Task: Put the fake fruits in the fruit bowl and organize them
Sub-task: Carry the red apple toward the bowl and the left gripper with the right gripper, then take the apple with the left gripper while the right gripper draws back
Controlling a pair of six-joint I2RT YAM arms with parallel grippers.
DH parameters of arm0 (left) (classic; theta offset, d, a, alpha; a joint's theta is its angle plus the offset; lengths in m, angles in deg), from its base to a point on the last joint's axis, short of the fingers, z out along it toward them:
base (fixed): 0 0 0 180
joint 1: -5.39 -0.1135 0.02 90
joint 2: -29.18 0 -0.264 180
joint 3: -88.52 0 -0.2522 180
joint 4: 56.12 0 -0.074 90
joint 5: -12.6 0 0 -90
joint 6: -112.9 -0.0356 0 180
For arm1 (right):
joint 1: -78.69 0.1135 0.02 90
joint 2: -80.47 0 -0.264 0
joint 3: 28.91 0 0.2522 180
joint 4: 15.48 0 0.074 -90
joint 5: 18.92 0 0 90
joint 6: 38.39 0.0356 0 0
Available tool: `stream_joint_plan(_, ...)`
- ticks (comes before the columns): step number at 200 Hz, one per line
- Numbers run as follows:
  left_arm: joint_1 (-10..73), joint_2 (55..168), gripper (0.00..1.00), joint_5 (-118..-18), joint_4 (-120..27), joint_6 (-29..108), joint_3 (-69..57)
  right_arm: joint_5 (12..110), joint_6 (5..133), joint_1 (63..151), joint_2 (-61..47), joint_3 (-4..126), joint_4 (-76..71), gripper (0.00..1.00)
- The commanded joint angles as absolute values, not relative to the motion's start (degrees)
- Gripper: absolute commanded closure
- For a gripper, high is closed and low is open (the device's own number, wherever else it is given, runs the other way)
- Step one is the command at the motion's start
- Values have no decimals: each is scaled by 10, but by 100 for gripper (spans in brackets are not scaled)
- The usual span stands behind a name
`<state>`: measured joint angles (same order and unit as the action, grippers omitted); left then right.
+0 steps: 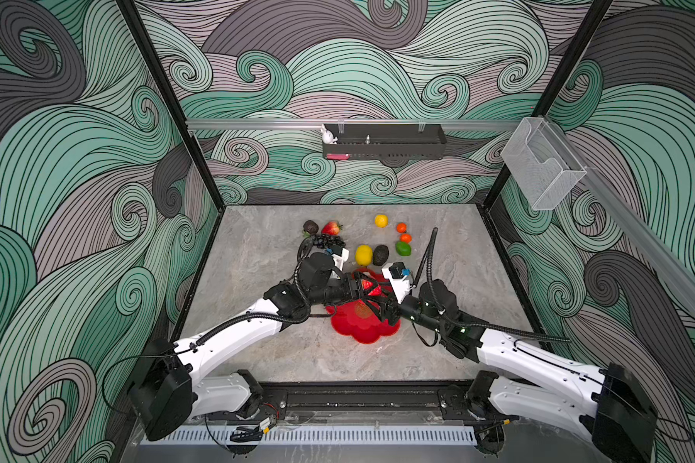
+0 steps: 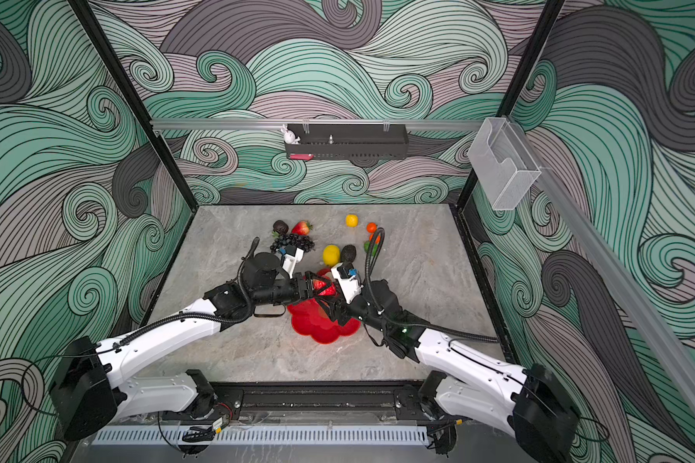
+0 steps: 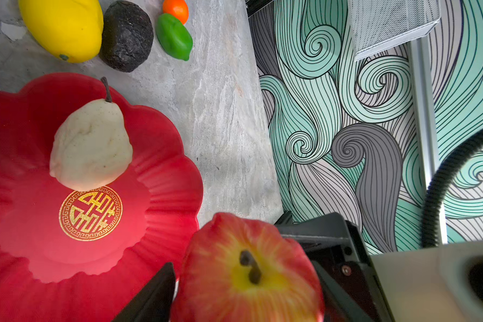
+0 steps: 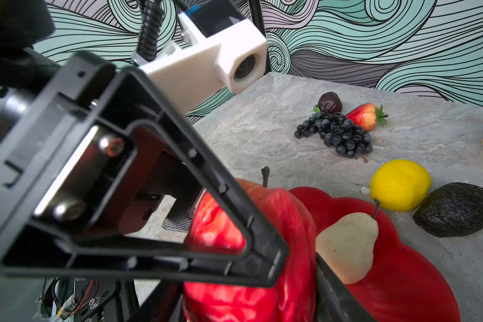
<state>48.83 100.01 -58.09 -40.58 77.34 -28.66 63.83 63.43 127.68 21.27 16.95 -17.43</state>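
Note:
Both grippers meet above the red scalloped fruit bowl (image 1: 362,332) (image 3: 156,195) with a red apple (image 1: 368,288) (image 3: 248,273) (image 4: 262,223) between them. My left gripper (image 3: 248,301) and my right gripper (image 4: 243,301) each have their fingers pressed against the apple, and its skin is creased. A beige pear (image 3: 91,145) (image 4: 346,245) lies in the bowl, hidden in both top views. Behind the bowl on the table lie a big lemon (image 1: 363,255), an avocado (image 1: 380,255), a lime (image 1: 403,248), two oranges (image 1: 401,227), a small lemon (image 1: 381,220), a strawberry (image 1: 331,228), grapes (image 4: 335,133) and a dark fruit (image 1: 310,227).
A black tray (image 1: 384,146) with a white rabbit figure (image 1: 328,136) hangs on the rear wall rail. A wire-mesh bin (image 1: 542,168) hangs on the right wall. Black frame posts and patterned walls close in the grey stone tabletop (image 1: 257,340).

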Motion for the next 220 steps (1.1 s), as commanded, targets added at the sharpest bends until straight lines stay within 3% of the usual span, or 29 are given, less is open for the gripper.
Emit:
stream_joint_plan(1,492,1008,34,-576,-407,772,-262,652,622,1280,215,168,-182,39)
stream_joint_plan(83,492,1003,41,-596,-394,758,-256,680,621,1280,220,178,-142,32)
stream_joint_plan(138,490,982,40,-665,-351,724,-262,733,614,1280,287,171,-58,1)
stream_joint_plan(220,519,1057,39,-830,-337,629,-270,858,690,1279,403,101,36,0)
